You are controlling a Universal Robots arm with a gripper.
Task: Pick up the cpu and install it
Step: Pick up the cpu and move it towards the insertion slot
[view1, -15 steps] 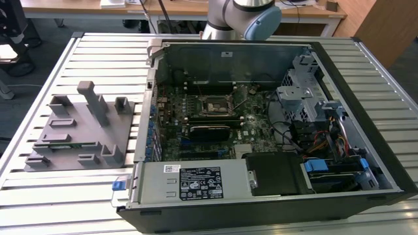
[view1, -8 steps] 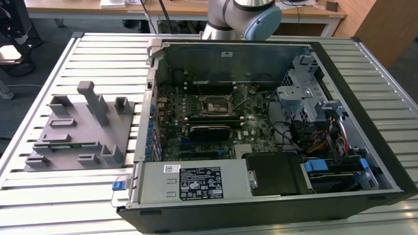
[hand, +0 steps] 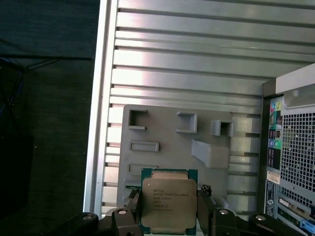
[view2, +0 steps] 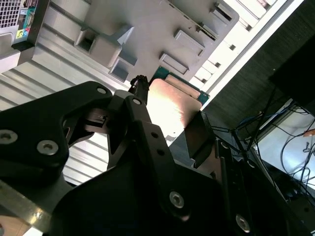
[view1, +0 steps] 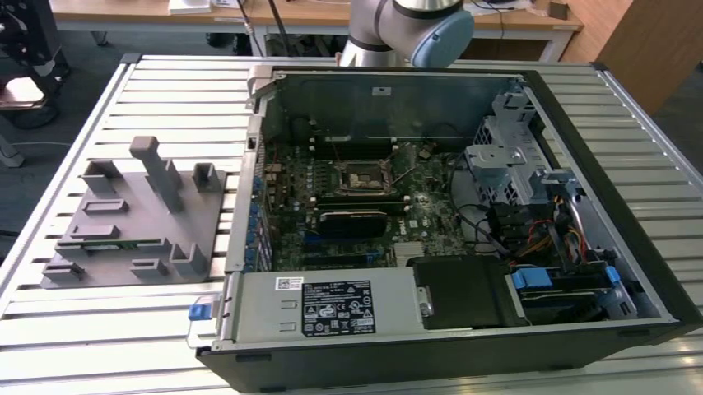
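The jaws are closed on 2 opposite edges of the cpu [hand: 169, 201], a small flat square chip. They hold it in the air, with the pale slatted metal bench [hand: 197, 64] beyond it.

I judge the carry to be the step in hand. It calls for a level chip, kept clear of the walls of the open black computer case [view1: 439, 366] and of the grey moulded parts tray [hand: 167, 147], then squared to the black square motherboard socket [view1: 363, 175].

The chip has a shiny silver-grey metal lid with fine print and a thin green rim.
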